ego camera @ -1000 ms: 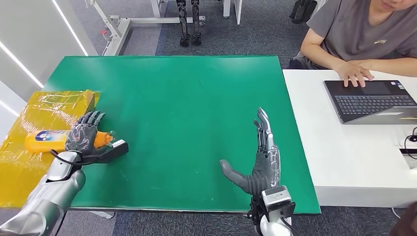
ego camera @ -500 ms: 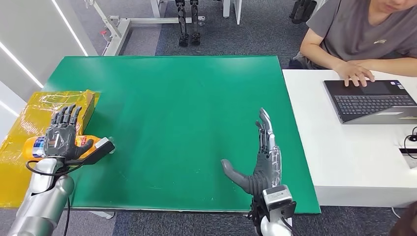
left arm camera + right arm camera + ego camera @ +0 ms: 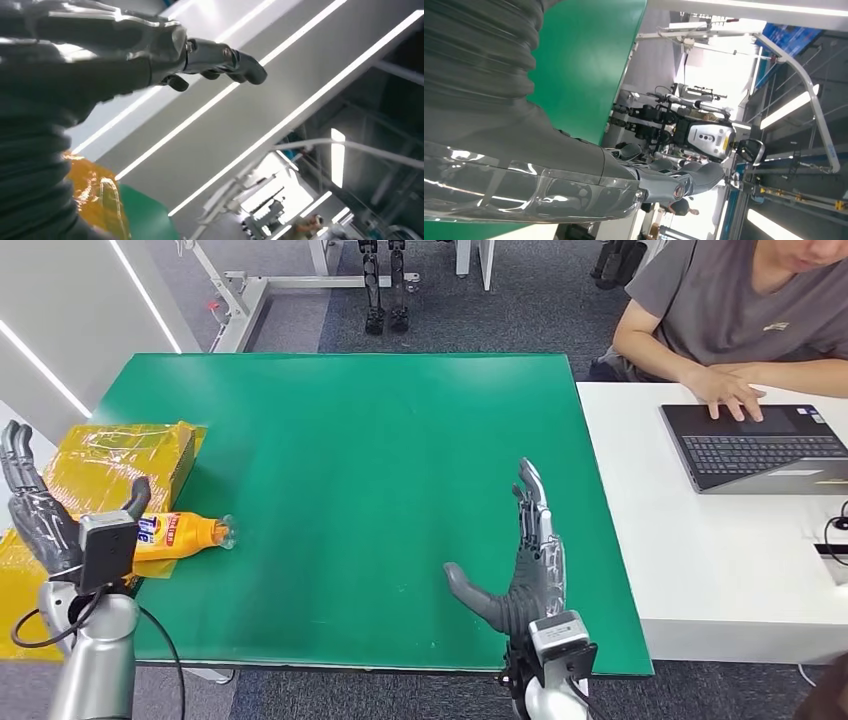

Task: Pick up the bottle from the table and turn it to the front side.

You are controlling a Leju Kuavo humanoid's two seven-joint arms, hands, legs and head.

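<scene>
- Two robot hands I see spread and holding nothing: left robot hand (image 3: 40, 515), right robot hand (image 3: 525, 575).
- Bottle (image 3: 170, 533) lies on the tabletop (image 3: 380, 460), just beside my left one.

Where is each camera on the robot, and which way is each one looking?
Head view: high on the robot, looking forward and down at the green table, the orange bottle lying on it, the left hand and the right hand.
Left wrist view: behind the left hand, looking up and away at a white wall.
Right wrist view: behind the right hand, looking along the table into the room.
Shared: all views show the green table; each wrist view shares its hand with the head view.
</scene>
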